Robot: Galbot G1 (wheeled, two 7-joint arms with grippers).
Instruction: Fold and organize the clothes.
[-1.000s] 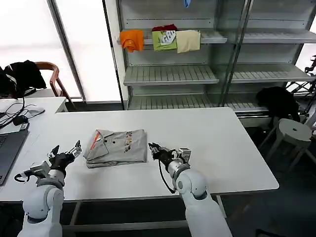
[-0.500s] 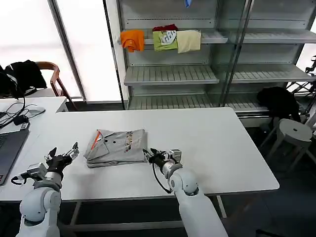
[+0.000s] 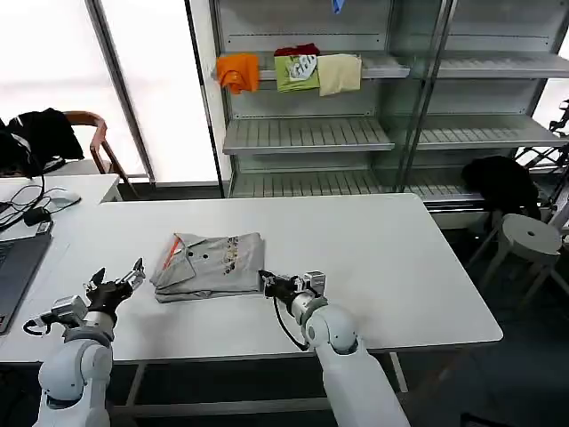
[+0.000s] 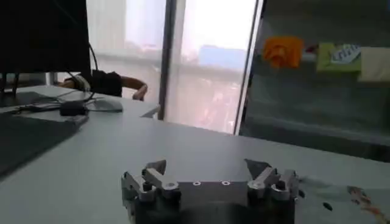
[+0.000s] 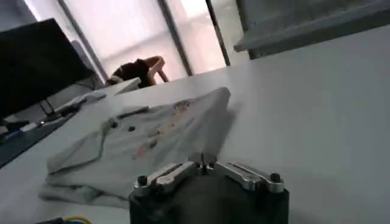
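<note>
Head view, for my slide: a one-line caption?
Folded grey shirt on the table, left gripper open, right gripper shut alongside.

Soft cloth shirt (image 3: 210, 263); smooth matt table (image 3: 400, 258).

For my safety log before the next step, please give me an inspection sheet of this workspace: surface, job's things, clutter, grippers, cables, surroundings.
Surface: white table, mostly bare.
Job's things: folded grey shirt, orange collar stripe visible.
Clutter: nothing seen on the white table.
Grippers: left gripper open, apart from the shirt on its left; right gripper shut, at the shirt's right edge, contact unclear.
Cables: black cables on the side desk at left.
Surroundings: shelving with orange, green and cream folded garments; wooden chair; white stool.
</note>
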